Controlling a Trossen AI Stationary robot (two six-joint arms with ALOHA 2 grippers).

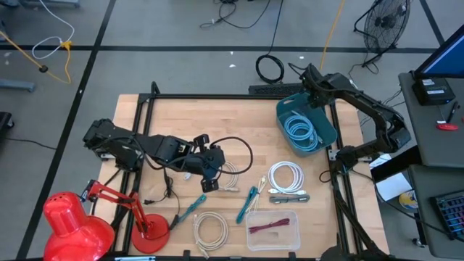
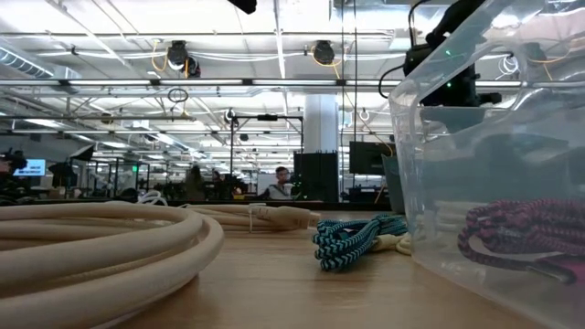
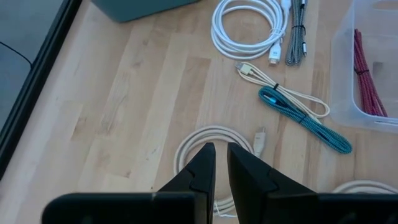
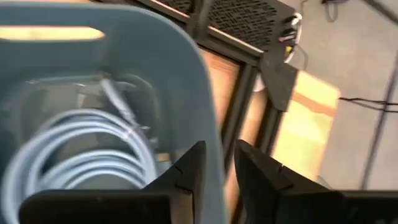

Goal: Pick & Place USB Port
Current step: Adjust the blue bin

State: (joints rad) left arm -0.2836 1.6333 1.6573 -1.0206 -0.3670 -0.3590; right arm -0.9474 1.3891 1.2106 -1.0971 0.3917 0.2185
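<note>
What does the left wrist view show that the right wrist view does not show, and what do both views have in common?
Only the left wrist view shows the left gripper, its fingers nearly together above a cream cable coil, plus the teal braided cable, a white cable coil and the clear box holding a red cable.

Only the right wrist view shows the right gripper, slightly parted over the bin's rim, and the pale blue cable coiled inside.

Both show the teal bin and the wooden table.

The high view looks straight down; the low view looks level across the table [image 1: 181,116]. Both share the clear box [image 1: 273,230].
</note>
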